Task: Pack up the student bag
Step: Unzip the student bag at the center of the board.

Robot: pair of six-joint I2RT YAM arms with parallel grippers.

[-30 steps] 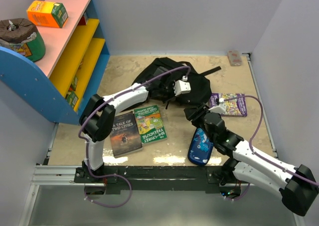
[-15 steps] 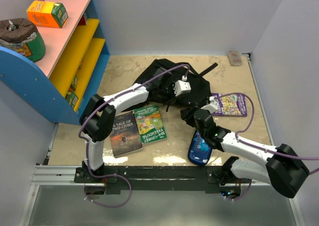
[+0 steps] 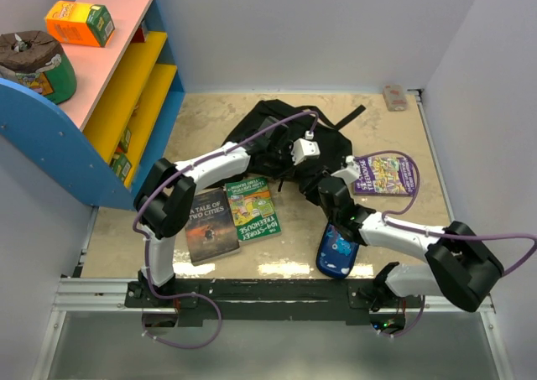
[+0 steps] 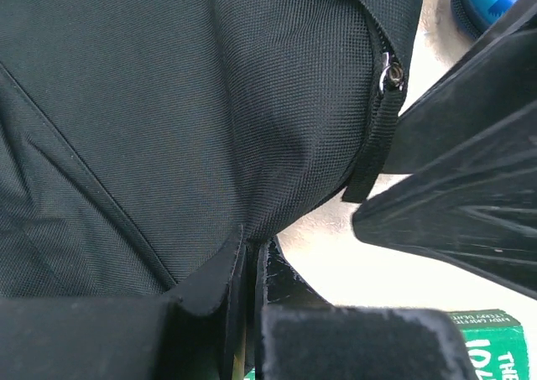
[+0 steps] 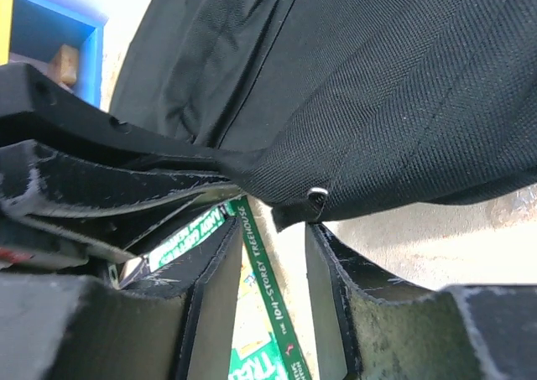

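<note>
My left gripper (image 4: 252,250) has its two fingers pressed together on a fold of the student bag (image 4: 168,103), right at its near edge. My right gripper (image 5: 273,229) has its fingers apart, and nothing is in them. The little zip pull (image 5: 317,197) and its black tab hang just above that gap. I think they are near my right fingers but not between them.

The bag lies floppy at the far middle of the table (image 3: 403,137), past the green book (image 3: 252,205) and the dark book (image 3: 210,225). The purple book (image 3: 382,174) is just beside it on the right. The blue pencil case (image 3: 338,247) lies by my right arm.

I think the job now is to open the zip, and nothing looks packed yet. To do it well, I should slide my right fingers up until the tab sits deep between them, then squeeze hard. My left fingers must grip the cloth tight so the bag does not drag along. I should pull slowly along the zip line, not away from it. My two grippers are very close, so I must not bump them.
</note>
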